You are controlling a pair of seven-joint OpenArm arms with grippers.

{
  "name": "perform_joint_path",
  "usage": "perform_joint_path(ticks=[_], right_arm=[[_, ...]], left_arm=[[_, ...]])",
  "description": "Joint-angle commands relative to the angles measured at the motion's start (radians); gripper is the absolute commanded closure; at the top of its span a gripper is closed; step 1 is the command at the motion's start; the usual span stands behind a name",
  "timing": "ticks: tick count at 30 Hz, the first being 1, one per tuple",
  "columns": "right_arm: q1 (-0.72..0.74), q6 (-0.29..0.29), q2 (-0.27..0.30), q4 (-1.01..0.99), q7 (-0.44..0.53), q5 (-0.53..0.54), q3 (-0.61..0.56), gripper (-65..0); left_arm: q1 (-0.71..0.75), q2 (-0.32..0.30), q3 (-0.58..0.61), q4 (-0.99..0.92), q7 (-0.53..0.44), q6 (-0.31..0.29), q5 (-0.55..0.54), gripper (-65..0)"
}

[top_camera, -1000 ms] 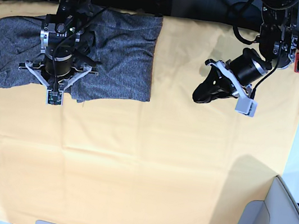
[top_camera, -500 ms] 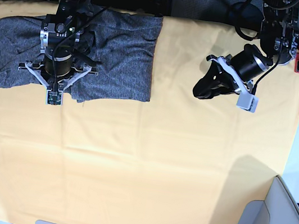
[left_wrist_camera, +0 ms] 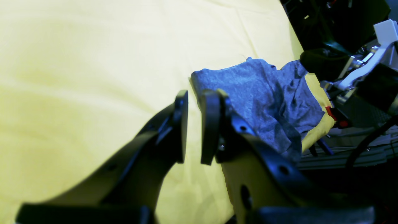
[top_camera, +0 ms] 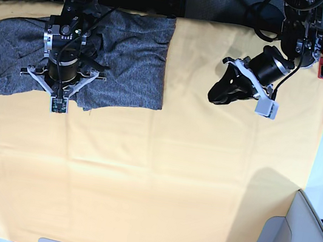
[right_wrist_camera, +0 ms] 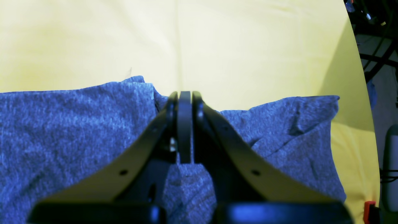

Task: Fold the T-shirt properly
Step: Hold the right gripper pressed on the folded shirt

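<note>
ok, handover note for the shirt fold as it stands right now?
Left gripper: jaws slightly apart, holding nothing, above bare yellow cloth, away from the shirt.
Right gripper: shut, over the T-shirt; a pinch of fabric can't be confirmed.
T-shirt: partly folded, rumpled block at the far corner of the cloth on the right arm's side.
Done: bulk gathered into a rough rectangle.
Left: smooth the wrinkles, finish folding.

- Grey shirt (top_camera: 128,60) lies folded at far left on the yellow cloth (top_camera: 158,182).
- Right gripper (top_camera: 63,84) sits over the shirt.
- Left gripper (top_camera: 218,93) hangs far right, well apart from the shirt.
</note>
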Motion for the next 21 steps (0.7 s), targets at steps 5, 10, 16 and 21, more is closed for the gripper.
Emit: perform_joint_path(ticks=[5,10,16,21], right_arm=[[0.029,-0.004,0.001,0.021,0.023,-0.002,0.002,0.0],[0.032,-0.004,0.001,0.021,0.023,-0.002,-0.003,0.0],[0.032,-0.004,0.001,0.019,0.023,-0.002,0.000,0.0],[0.032,-0.004,0.001,0.019,0.023,-0.002,0.000,0.0]], left_arm=[[-0.004,-0.006,0.000,0.017,-0.022,-0.009,-0.016,-8.5],[-0.004,-0.005,-0.004,0.017,-0.022,-0.009,-0.016,-8.5],[-0.004,-0.005,-0.005,0.017,-0.022,-0.009,-0.016,-8.5],[-0.004,-0.005,0.000,0.017,-0.022,-0.009,-0.016,-8.5]])
